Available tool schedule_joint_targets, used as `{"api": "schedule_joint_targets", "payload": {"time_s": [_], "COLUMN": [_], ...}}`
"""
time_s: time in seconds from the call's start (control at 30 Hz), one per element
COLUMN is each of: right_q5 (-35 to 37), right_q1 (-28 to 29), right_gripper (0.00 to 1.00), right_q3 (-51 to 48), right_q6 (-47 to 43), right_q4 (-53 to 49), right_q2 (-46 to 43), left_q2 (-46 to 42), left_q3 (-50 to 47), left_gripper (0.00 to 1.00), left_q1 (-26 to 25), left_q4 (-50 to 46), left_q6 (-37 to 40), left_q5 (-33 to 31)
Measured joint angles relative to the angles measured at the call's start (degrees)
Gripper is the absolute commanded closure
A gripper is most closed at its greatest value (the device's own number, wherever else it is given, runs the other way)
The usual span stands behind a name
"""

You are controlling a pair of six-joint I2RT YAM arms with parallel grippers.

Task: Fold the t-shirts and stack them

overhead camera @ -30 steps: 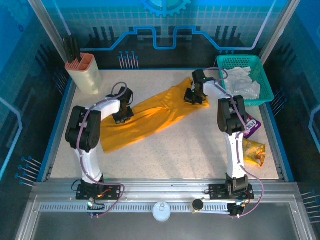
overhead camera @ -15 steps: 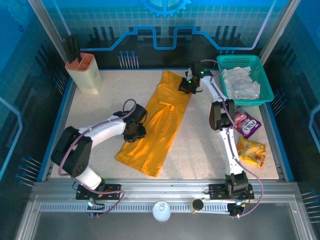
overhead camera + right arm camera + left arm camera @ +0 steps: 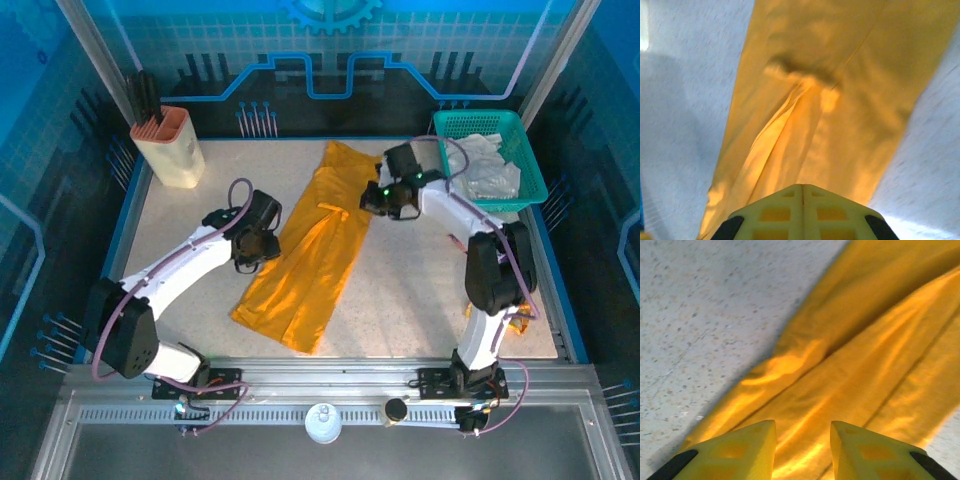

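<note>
Orange shirt (image 3: 310, 250) lies on the desk (image 3: 410, 290) as a long narrow band, far middle to near left, seemingly laid out for a cross fold. My left hand (image 3: 802, 440) is over its left edge, fingers parted, nothing between them. My right hand (image 3: 802, 190) is by the far right edge, pressed closed, empty. Pale shirt (image 3: 482, 165) lies crumpled in the basket (image 3: 532, 172). Sleeves hidden in the folds.
</note>
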Motion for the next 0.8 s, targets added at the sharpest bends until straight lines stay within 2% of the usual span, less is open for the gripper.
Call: {"api": "schedule_joint_targets", "payload": {"time_s": [0.13,0.27,0.43,0.6,0.8], "right_q5": [-0.04,1.29,3.13,3.23,2.95], "right_q1": [4.24,4.20,3.85,3.02,0.52], "right_gripper": [0.98,0.98,0.99,1.00,1.00], "right_q3": [-6.73,-6.27,-0.48,2.97,9.99], "right_q6": [3.13,4.50,4.66,4.59,2.58], "right_q4": [4.48,6.01,5.77,5.75,3.06], "right_q2": [2.27,9.03,14.32,17.05,21.27], "left_q2": [2.47,4.42,4.42,3.13,3.30], "left_q3": [-5.70,-10.71,-16.63,-18.40,-19.34], "left_gripper": [0.70,0.71,0.72,0.73,0.73], "left_q1": [1.01,0.98,0.28,-2.08,-7.91], "left_q4": [1.16,3.72,7.13,10.34,15.56], "left_q6": [0.04,-0.07,-1.36,-4.33,-9.92], "left_q5": [0.22,1.55,2.99,2.99,3.58]}}
